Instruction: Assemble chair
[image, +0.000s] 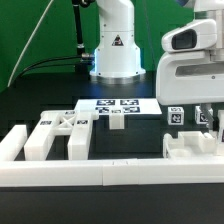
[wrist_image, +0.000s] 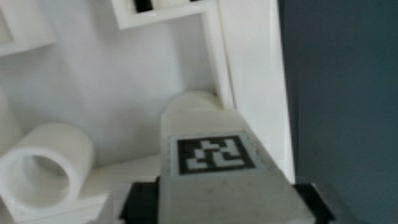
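Note:
My gripper (image: 205, 122) is at the exterior view's right, low over the table. In the wrist view my gripper (wrist_image: 228, 200) is shut on a white chair piece (wrist_image: 217, 125) with a square tag on its face; the dark pads (wrist_image: 153, 202) press both its sides. The fingers are outside the exterior view. Below the gripper's body there is another tagged white piece (image: 176, 118), above a wide white part (image: 188, 147). More chair parts lie at the left: a barred frame (image: 42, 136) and a tagged block (image: 76, 124). A small block (image: 115, 121) lies mid-table.
The marker board (image: 118, 104) lies flat in front of the robot base (image: 115, 55). A long low white rail (image: 110, 176) runs along the front. In the wrist view a white panel (wrist_image: 178, 60) lies under the held piece, with a rounded white part (wrist_image: 45, 172) beside it.

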